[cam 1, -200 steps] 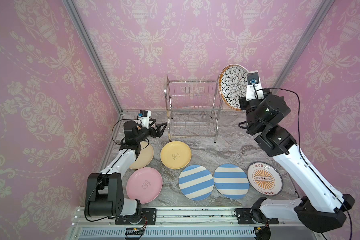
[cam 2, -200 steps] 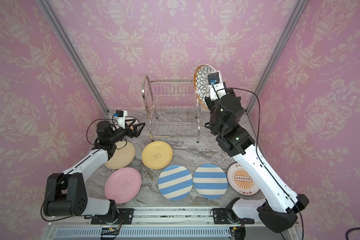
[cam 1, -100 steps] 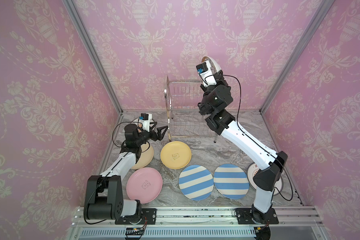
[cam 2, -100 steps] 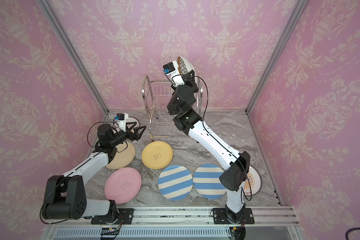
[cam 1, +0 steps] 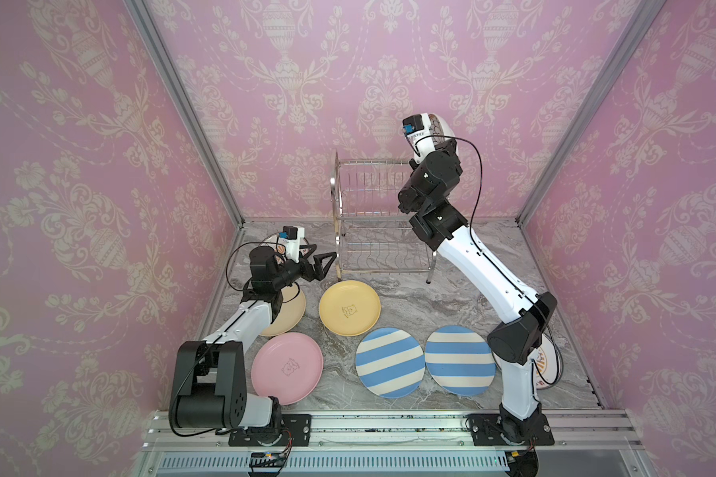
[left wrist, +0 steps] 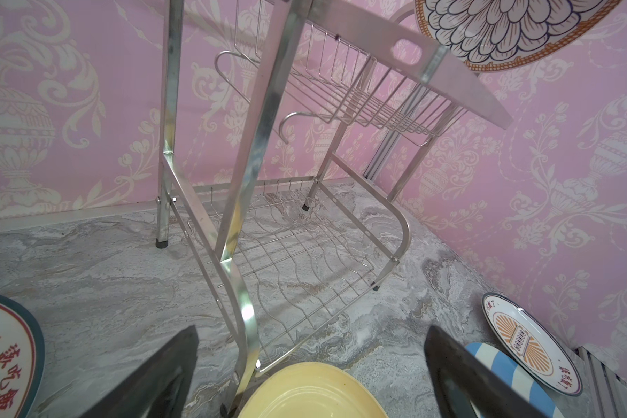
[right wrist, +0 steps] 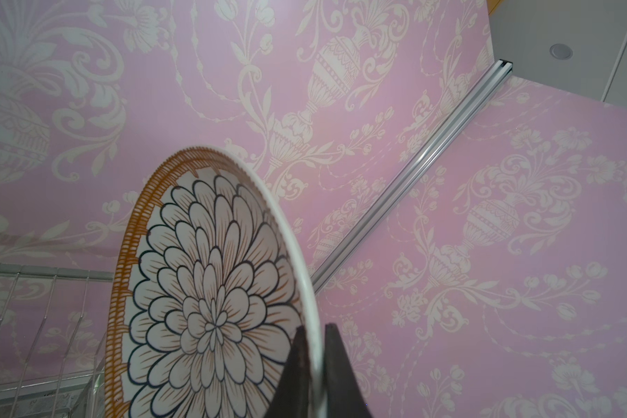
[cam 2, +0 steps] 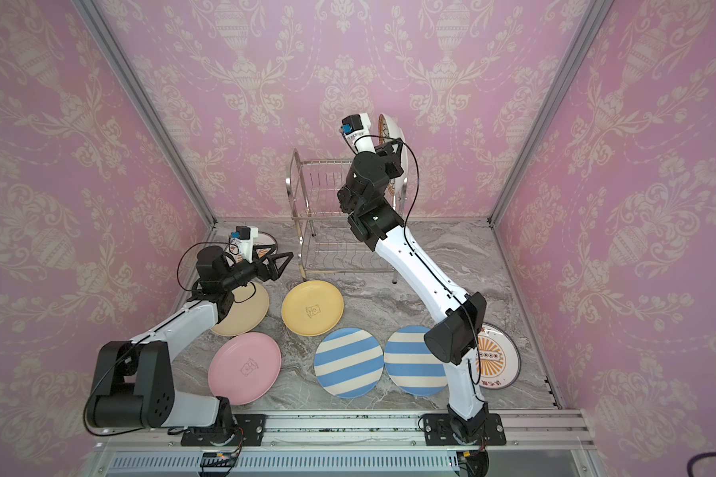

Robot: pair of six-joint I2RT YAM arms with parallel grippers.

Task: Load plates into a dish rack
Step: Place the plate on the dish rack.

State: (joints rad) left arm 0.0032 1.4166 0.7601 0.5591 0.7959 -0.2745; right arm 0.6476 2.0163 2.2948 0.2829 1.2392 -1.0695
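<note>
L hand (cam 1: 320, 261) spread open, empty, hovering just beside dish rack (cam 1: 379, 219) frt-left leg, nr cream plate (cam 1: 294, 306). Yellow plate (cam 1: 349, 307) & rest flat on counter (cam 1: 451, 289). R hand (right wrist: 314, 340) clenched on floral plate (right wrist: 210, 296) rim, plate upright, high over rack's right end

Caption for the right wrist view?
The right claw grips the floral plate by its rim, on edge near the dish rack.

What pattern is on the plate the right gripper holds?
The plate shows a dark-outlined flower, orange border; clearest in right wrist view.
</note>
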